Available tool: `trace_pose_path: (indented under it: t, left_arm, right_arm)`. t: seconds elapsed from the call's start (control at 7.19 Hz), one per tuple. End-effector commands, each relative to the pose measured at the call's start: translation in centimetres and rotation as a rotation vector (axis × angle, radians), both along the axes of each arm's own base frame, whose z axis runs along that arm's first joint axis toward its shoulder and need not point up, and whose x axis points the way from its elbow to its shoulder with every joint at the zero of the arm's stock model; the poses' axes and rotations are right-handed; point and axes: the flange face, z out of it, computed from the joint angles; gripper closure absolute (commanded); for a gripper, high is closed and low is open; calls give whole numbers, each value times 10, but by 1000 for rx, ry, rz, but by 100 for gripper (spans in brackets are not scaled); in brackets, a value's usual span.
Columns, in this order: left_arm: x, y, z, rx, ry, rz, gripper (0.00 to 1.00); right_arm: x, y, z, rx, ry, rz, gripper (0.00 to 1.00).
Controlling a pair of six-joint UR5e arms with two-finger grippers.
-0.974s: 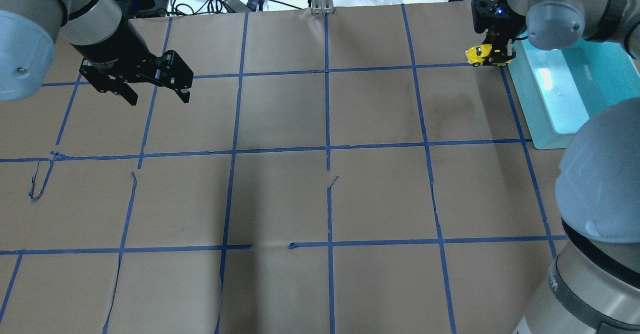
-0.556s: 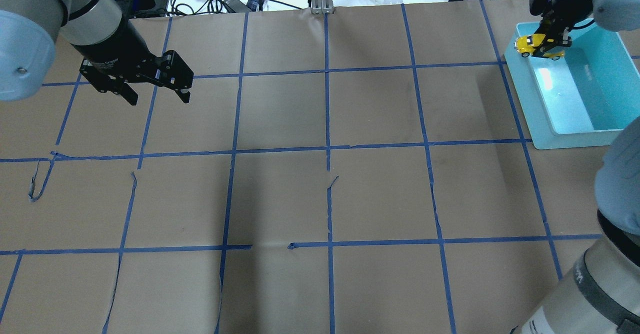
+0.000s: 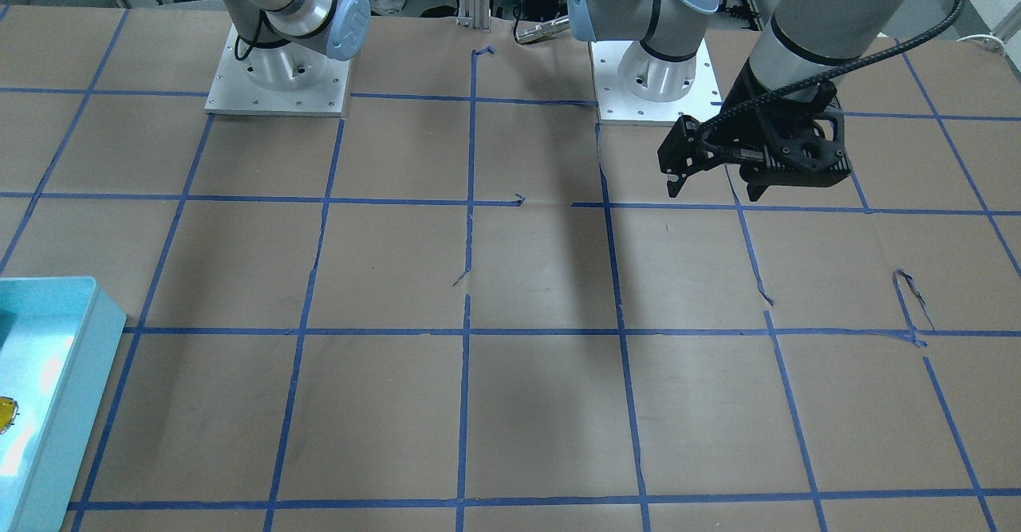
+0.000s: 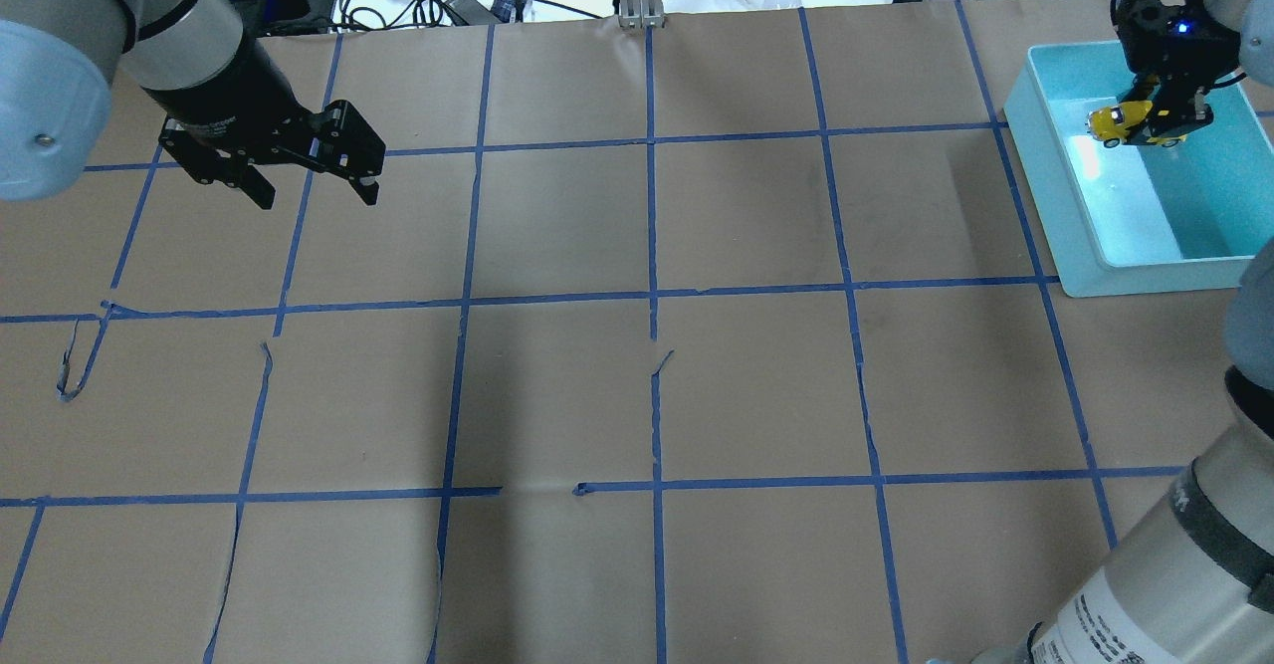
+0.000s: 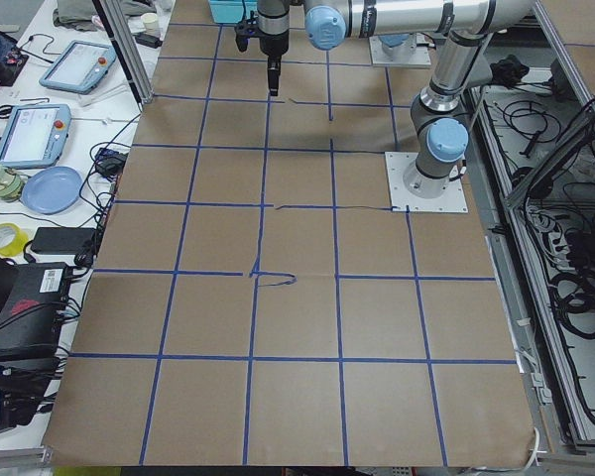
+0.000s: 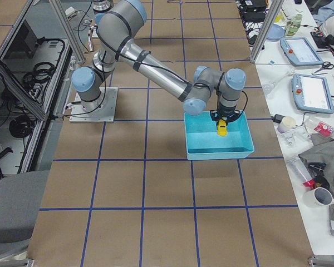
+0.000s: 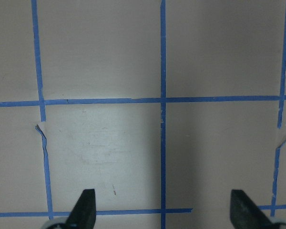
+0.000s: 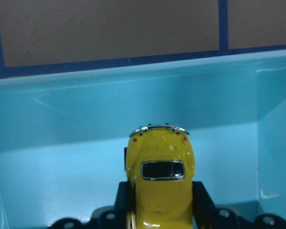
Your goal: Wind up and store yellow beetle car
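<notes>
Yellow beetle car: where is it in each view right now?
Front-facing: yellow beetle car, a sliver at the left edge, against the teal bin.
Overhead: top right, held by the right gripper over the bin.
Exterior left: not visible.
Exterior right: right of centre, over the bin.
Left wrist: not in it.
Right wrist: bottom centre, between the jaws.
Shared landmark: the teal bin.

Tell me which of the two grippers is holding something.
The right gripper, over the teal bin: its fingers grip the yellow beetle car. The left gripper hangs open and empty.
</notes>
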Motion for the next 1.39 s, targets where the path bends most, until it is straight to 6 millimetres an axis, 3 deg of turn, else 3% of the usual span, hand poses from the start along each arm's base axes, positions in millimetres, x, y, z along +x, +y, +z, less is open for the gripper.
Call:
trace_pose_path:
  t: [0.0,0.14,0.42,0.56,0.7,0.97,1.11,1.25]
  left_arm:
    - [0,0,1,-1,0,0,0]
    - [1,0,0,0,0,1,0]
    - [1,0,0,0,0,1,0]
    - [1,0,1,-1,0,1,0]
    - [1,0,0,0,0,1,0]
    - [1,0,1,-4,0,1,0]
    - [0,0,0,-3,1,1,0]
    - [-1,0,-1,-2,3,0,0]
  right_arm:
    - [-15,-1,-29,16,-8,7,87]
    - [-16,-1,-35,22,-12,18,78]
    - [-14,-2,-35,11,-33,6,23]
    - [-14,-3,-31,2,-36,0,5]
    - [-15,-4,-26,-5,-27,-6,0]
    - [-3,7,29,-38,-20,-111,0]
    - [17,15,55,-24,-58,-168,0]
    - [57,27,80,29,-172,-259,0]
